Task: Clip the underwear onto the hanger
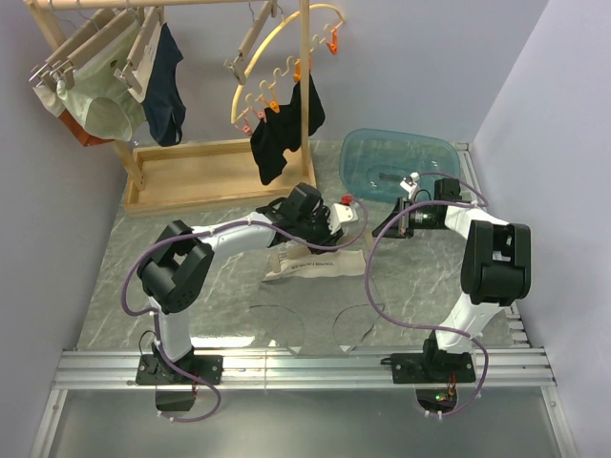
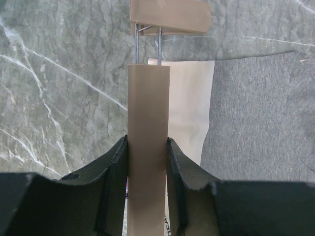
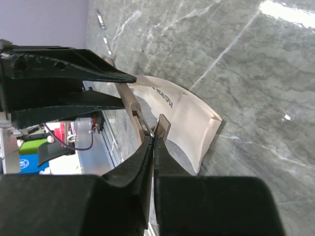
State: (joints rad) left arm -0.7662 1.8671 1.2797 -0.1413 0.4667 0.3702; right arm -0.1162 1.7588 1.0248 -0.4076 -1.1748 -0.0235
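In the top view, the underwear (image 1: pixel 320 264) is lying flat on the marbled table (image 1: pixel 216 301), in the middle, between the two arms. The left gripper (image 1: pixel 325 229) is reaching over the far edge of the fabric. The right gripper (image 1: pixel 387 227) is coming from the right side and is pointing toward the same place. A blue tub (image 1: pixel 401 157) is standing behind it, and a wooden rack (image 1: pixel 200 176) with other clothes is standing at the far left.

In the left wrist view, the two black fingers (image 2: pixel 115 191) are pressing on both sides of the straight wooden bar of the hanger (image 2: pixel 147 147), so this claw is grasping the hanger. The bar is running away from the camera to a wooden clip (image 2: pixel 170 17) with metal wires. The pale fabric is lying just under and right of the bar.

In the right wrist view, the right fingers are standing tight together, with only a thin line between them. Their tips are sitting at the wire of a clip (image 3: pixel 163 125) on the hanger. Whether they are pinching the wire is not possible to tell. The underwear is lying on the table under this clip, with its printed band facing up.
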